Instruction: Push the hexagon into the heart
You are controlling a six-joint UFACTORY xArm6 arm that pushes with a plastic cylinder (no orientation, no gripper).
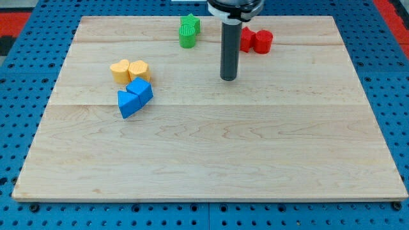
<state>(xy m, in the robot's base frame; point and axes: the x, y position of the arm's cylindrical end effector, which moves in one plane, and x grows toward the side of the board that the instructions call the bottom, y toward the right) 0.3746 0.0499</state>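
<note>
Bare tip [229,78], no claw to tell open or closed, upper middle; yellow hexagon [119,70] well left, touching yellow heart [138,69].

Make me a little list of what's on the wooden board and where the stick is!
board: wooden table top on a blue pegboard
my tip: on bare wood, touching no block
yellow blocks: two, touching side by side, view's left
blue blocks: two, touching, just below the yellow ones
green blocks: two, touching, view's top, left of the rod
red blocks: two, view's top, right of the rod, one partly hidden behind it
shapes: too small to tell surely
</note>
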